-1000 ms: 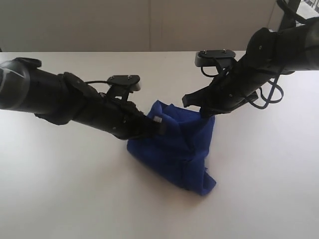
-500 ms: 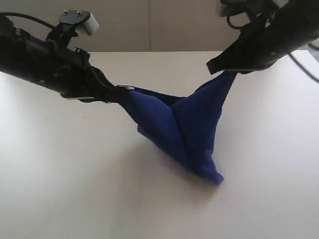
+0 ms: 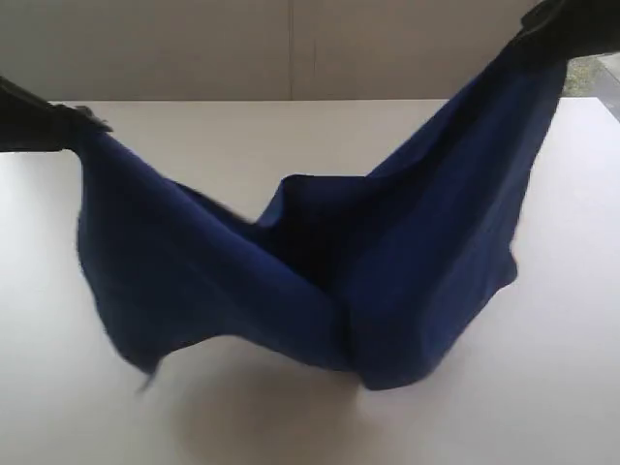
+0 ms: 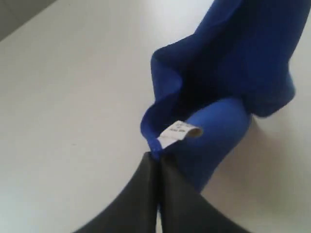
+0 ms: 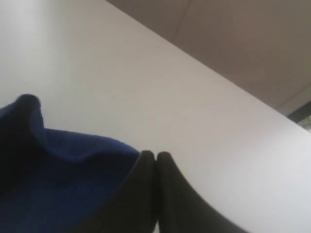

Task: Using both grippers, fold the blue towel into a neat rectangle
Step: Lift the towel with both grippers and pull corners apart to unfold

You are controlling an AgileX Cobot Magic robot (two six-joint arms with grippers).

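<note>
Pale counter [image 3: 291, 131] fills the scene from edge to edge, with a beige wall [image 3: 145, 48] behind its far side and a thin vertical seam [image 3: 291, 44] running down that wall. Now the big item: the blue towel [image 3: 407, 262] is up off the counter, strung out wide between the two arms like a sagging sling. It climbs steeply to the upper right corner of the exterior view and rises more gently to the left edge, with a deep dark fold dipping through the middle. Its lowest bulge hangs right down by the counter and throws a soft shadow beneath it; whether it touches the surface I cannot tell. The lower left corner of the cloth is blurred. Over to the left hand [image 4: 158, 162]: its two black fingers are pressed tight together, clamped on the towel's edge, and the cloth curls and rolls away from the fingertips. The right hand [image 5: 155, 158] is high at the far end of the towel, fingers likewise squeezed together, pinching the towel, which spills off to one side of them in shadow. And the smallest detail: a little white label [image 4: 179, 133] sticks out of the towel's hem just beside the left hand's fingertips, its print too blurred to read.
</note>
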